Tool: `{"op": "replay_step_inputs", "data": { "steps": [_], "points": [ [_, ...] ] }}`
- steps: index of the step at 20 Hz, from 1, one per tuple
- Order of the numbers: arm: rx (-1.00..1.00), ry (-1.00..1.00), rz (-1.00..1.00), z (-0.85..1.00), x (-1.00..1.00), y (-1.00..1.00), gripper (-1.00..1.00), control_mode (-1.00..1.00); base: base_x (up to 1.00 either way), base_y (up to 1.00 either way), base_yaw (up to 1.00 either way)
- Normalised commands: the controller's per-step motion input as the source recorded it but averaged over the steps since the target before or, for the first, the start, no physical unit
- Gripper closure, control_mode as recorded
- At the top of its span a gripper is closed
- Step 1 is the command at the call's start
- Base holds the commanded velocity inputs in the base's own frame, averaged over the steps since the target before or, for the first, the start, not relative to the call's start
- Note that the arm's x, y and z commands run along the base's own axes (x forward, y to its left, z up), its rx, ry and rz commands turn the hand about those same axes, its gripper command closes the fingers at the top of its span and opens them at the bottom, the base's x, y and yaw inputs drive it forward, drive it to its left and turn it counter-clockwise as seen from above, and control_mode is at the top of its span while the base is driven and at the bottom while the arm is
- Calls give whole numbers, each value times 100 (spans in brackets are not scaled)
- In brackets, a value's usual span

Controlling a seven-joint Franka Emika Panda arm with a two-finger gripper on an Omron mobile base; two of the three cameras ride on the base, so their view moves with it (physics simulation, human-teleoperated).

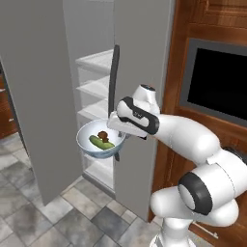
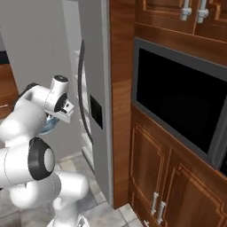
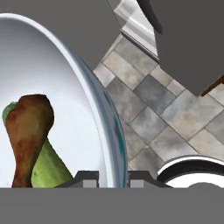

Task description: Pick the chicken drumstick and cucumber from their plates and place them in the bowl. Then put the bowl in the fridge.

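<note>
The bowl (image 1: 91,144) looks like glazed ceramic, smooth and glossy, white inside with a pale blue-grey outer wall. The chicken drumstick (image 3: 28,131) has a rough, mottled reddish-brown skin with a faint sheen. The cucumber (image 1: 100,143) under it is smooth and slightly waxy green. The fridge (image 1: 140,62) has flat matt grey panels like painted metal, translucent white plastic-looking shelves (image 1: 94,89) and a dark, smooth handle (image 1: 113,77). To the right, the oven front (image 2: 177,102) is glossy black glass set in polished reddish wood cabinets (image 2: 150,177) with small shiny metal pulls. The floor (image 1: 53,217) is matt grey stone tile.
</note>
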Motion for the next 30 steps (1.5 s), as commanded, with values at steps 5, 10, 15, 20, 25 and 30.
{"op": "replay_step_inputs", "data": {
  "steps": [5,10,15,20,25,30],
  "points": [
    [0,0,0,0,0,0,100,100,5,63,-6],
    [0,0,0,0,0,0,100,100,29,38,-54],
    [0,0,0,0,0,0,100,100,17,47,-36],
    [0,0,0,0,0,0,100,100,10,57,-8],
    [0,0,0,0,0,0,100,100,23,62,-35],
    [0,0,0,0,0,0,100,100,34,46,-47]
  ]
}}
